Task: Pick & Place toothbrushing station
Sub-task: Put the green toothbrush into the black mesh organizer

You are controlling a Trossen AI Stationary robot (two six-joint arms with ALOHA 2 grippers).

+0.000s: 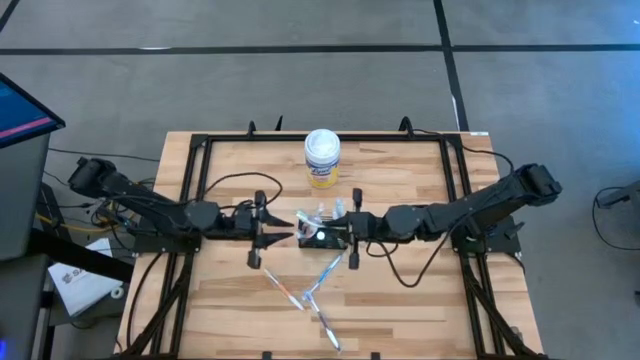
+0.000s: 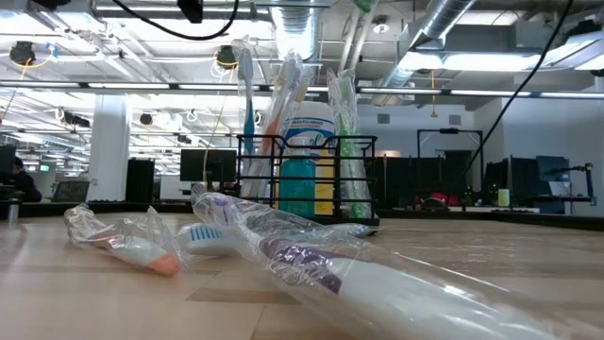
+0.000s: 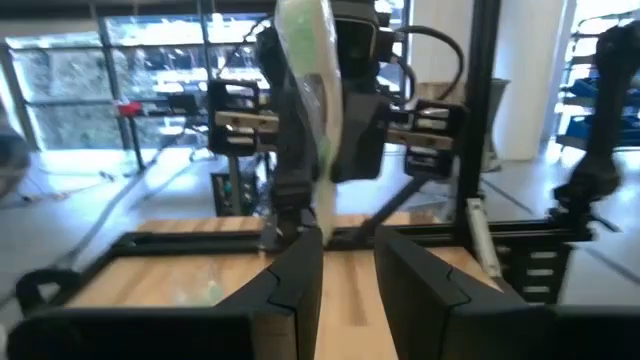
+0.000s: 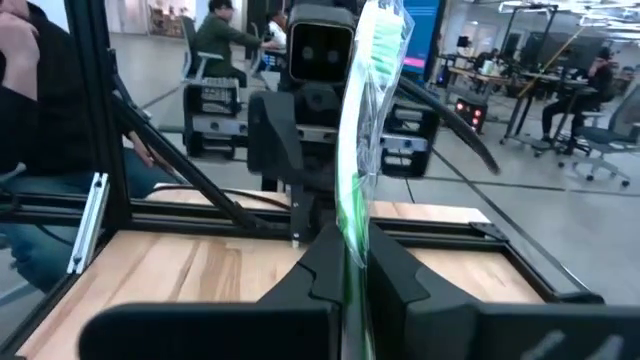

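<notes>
Meanwhile, right gripper [image 4: 352, 262] clenched on wrapped green toothbrush [image 4: 368, 120] above wire holder [image 1: 322, 236]; left gripper [image 1: 268, 232] beside holder, grip unclear.

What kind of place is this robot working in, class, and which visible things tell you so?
Most likely an open-plan robotics lab or workshop. Exposed ceiling ducts run overhead, rows of desks with monitors fill the room behind the table, and people sit at workstations beyond the black frame.

Beside the black wire-mesh toothbrushing station [image 1: 322, 237] stands a white canister [image 1: 322, 158] with a yellow label, on a pale wooden table [image 1: 400, 300] framed in black, with a green-bristled toothbrush [image 4: 362, 150] in clear wrap.
</notes>
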